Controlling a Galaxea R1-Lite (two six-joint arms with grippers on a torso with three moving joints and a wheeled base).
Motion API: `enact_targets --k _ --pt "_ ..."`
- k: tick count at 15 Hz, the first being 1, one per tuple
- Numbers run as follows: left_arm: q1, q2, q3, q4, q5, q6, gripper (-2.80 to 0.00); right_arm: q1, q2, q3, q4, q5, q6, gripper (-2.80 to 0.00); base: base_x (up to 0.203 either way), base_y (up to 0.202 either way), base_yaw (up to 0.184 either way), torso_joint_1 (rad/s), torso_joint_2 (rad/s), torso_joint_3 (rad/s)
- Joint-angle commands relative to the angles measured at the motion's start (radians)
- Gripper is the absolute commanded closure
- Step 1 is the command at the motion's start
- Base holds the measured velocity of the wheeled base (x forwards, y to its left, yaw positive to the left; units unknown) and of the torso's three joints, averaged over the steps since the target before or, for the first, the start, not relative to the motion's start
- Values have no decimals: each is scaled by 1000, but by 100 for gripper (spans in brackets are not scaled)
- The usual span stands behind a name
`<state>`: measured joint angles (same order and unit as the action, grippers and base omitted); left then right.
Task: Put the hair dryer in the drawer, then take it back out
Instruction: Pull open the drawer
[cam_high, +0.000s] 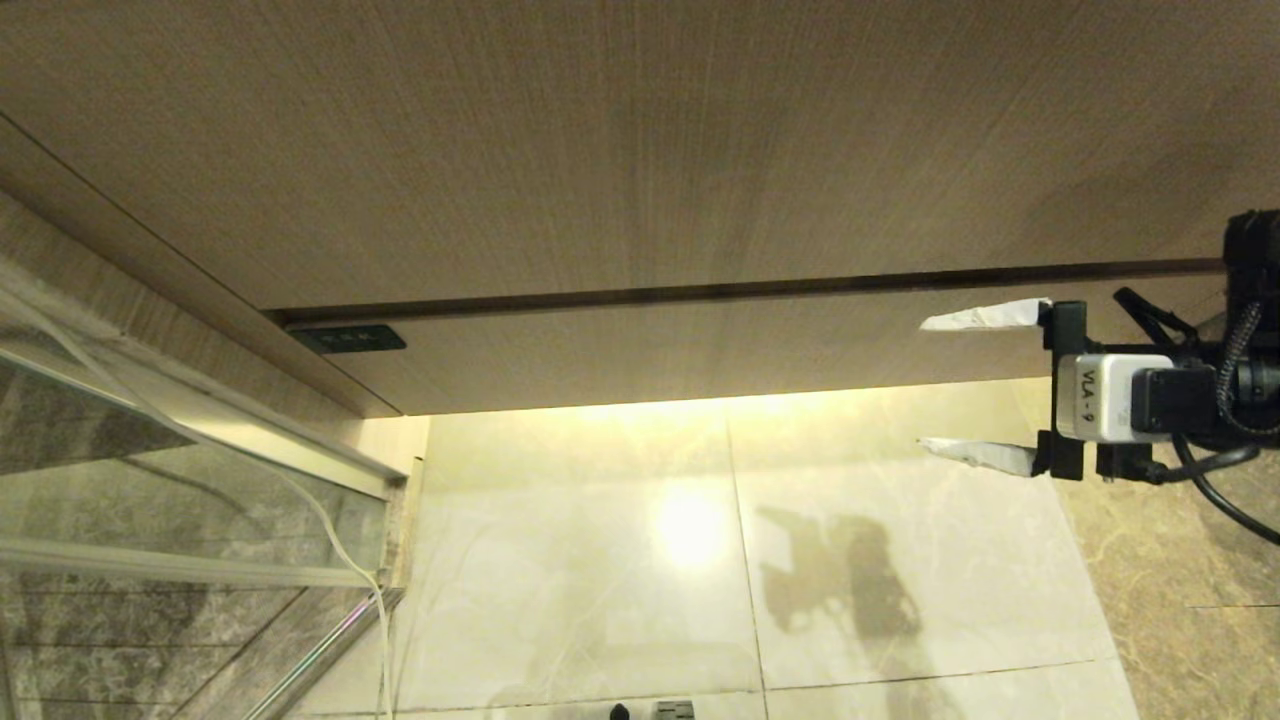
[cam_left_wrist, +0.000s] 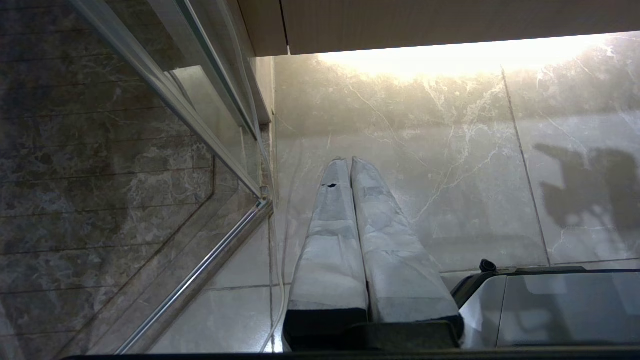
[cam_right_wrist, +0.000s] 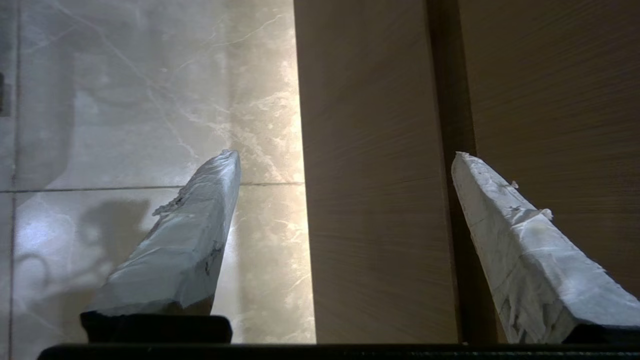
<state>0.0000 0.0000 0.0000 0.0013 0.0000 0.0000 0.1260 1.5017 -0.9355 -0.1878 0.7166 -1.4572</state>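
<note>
While the drawer (cam_high: 800, 345) sat shut beneath the vanity, the head view showed the right end effector (cam_high: 975, 385) released, its fingers spread wide and level just off the front's right end. No dryer showed in any view, so its place could not be told. From the left wrist, the left end effector (cam_left_wrist: 346, 162) hung clenched and empty over the floor (cam_left_wrist: 425, 175). From the right wrist, the fingers straddled the drawer front (cam_right_wrist: 375, 200); a good pull probably needed one fingertip hooked squarely under its lower edge.
</note>
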Motion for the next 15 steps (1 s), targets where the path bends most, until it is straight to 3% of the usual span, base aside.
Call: enact_targets --k 1,5,8,12,15 --pt "0 0 -1 0 0 0 0 2 88 -88 75 3 -8 -280 0 0 0 0 0 0" --pt "0 0 0 0 0 0 0 4 96 -220 401 -12 2 -280 0 0 0 0 0 0" --pt "0 0 0 0 0 0 0 9 86 -299 539 -30 2 -280 0 0 0 0 0 0" --pt "0 0 0 0 0 0 0 89 96 -354 570 -298 -3 -280 0 0 0 0 0 0" --pt "0 0 0 0 0 0 0 107 134 -377 548 -338 7 -280 0 0 0 0 0 0"
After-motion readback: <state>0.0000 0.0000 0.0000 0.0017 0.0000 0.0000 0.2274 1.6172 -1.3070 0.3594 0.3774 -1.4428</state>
